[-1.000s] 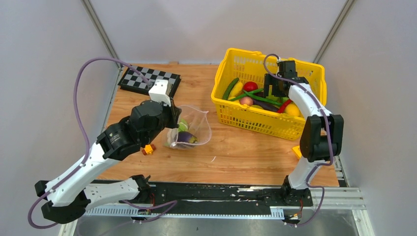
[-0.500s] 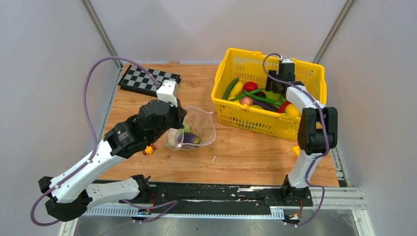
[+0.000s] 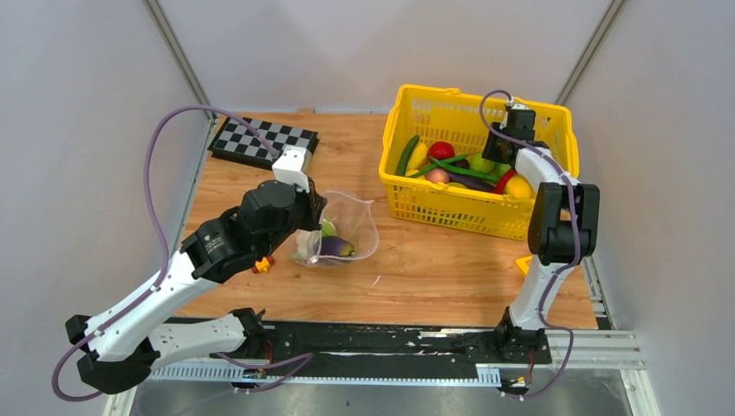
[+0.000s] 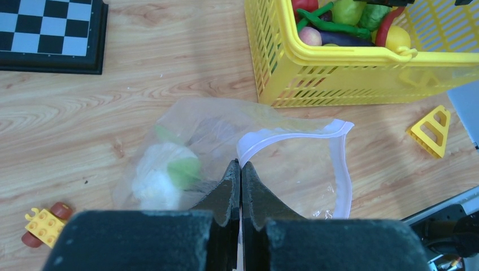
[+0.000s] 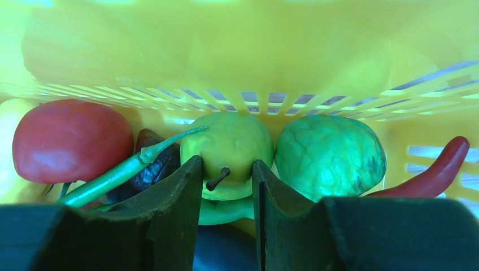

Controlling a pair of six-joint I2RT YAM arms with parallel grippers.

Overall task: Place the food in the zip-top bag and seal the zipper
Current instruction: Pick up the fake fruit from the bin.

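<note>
Wood-grain surface (image 3: 416, 277): flat, matt, walled in pale grey.

Basket (image 3: 451, 218): rigid yellow plastic with slotted lattice walls, set at far right. Most of the food (image 3: 442, 152) is kept here: glossy moulded pieces, round red, long green, yellow, purple.

Bag (image 3: 357, 217): clear limp film, mouth held agape, lying mid-surface to the left of the basket. Two or three pieces are lodged inside, an eggplant (image 3: 334, 247) among them. Loading is judged barely begun.

Zipper (image 4: 340, 169): pale pink strip, curved, unsealed. Sealing is left to do.

Left tool (image 4: 241, 169): clenched on the bag's rim.

Right tool (image 5: 226, 169): sunk in the basket, with a finger set on either side of a smooth green piece (image 5: 231, 141) with a stem. Whether it is gripped yet cannot be told.

Block (image 4: 42, 223): yellow, studded, beside the bag.
</note>
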